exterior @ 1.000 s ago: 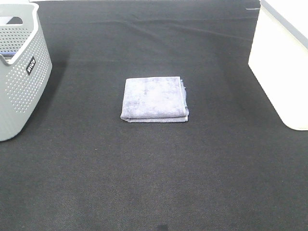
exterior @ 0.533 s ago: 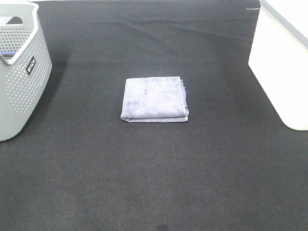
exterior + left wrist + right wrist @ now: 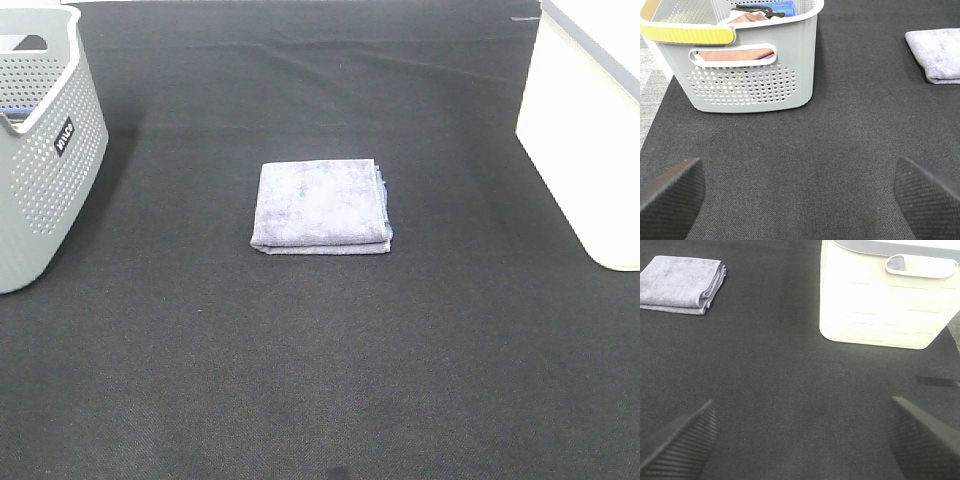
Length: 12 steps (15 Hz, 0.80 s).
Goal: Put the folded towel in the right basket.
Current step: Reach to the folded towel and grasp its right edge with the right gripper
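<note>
Both end effectors are spread wide and hold nothing. The left end effector [image 3: 800,197] shows two dark fingertips [image 3: 670,197] far apart over bare black surface [image 3: 320,380], and the right end effector [image 3: 802,437] looks the same. Neither arm appears in the high view, so both are probably parked back near 6 o'clock, clear of the work.

The folded towel [image 3: 321,206], pale lavender-grey, lies flat at the centre of the high view. It is a neat square several layers thick, with the layered edges facing 6 o'clock and 3 o'clock. It is touched by nothing and stands well apart from both baskets, with open room all around, which should make a pinch at an edge easy.

The white basket [image 3: 585,130], the towel's destination, stands at 2 to 3 o'clock and is cut off by the frame. The right wrist view shows its smooth walls and a handle slot near the rim; its inside is hidden.

At 9 to 10 o'clock stands a grey perforated basket [image 3: 45,170]. The left wrist view shows a brown cloth [image 3: 747,17] and something blue [image 3: 782,6] inside it.

The task looks not yet begun. The right arm sits nearer the goal and seems the natural choice.
</note>
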Motion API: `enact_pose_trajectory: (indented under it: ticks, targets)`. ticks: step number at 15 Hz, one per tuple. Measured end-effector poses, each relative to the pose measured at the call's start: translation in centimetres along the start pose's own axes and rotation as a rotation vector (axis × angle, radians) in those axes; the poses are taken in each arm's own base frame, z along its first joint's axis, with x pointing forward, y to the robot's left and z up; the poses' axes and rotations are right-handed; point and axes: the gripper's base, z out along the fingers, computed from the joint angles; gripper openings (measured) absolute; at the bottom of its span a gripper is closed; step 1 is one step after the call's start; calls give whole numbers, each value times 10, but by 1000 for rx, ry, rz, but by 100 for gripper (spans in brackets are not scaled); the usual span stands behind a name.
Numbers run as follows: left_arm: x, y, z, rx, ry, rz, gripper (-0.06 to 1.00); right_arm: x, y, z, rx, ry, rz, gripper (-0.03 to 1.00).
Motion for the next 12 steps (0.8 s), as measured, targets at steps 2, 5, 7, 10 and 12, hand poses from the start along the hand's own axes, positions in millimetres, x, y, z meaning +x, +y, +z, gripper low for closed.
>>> enact_pose_trajectory:
  ticks: [2,5,7,10,12]
  targets:
    - [0,0,0,0,0,0,97,0,0,0,0,0,0,86]
    - [0,0,0,0,0,0,97,0,0,0,0,0,0,86]
    - [0,0,0,0,0,0,97,0,0,0,0,0,0,86]
    - [0,0,0,0,0,0,97,0,0,0,0,0,0,86]
    - [0,0,0,0,0,0,97,0,0,0,0,0,0,86]
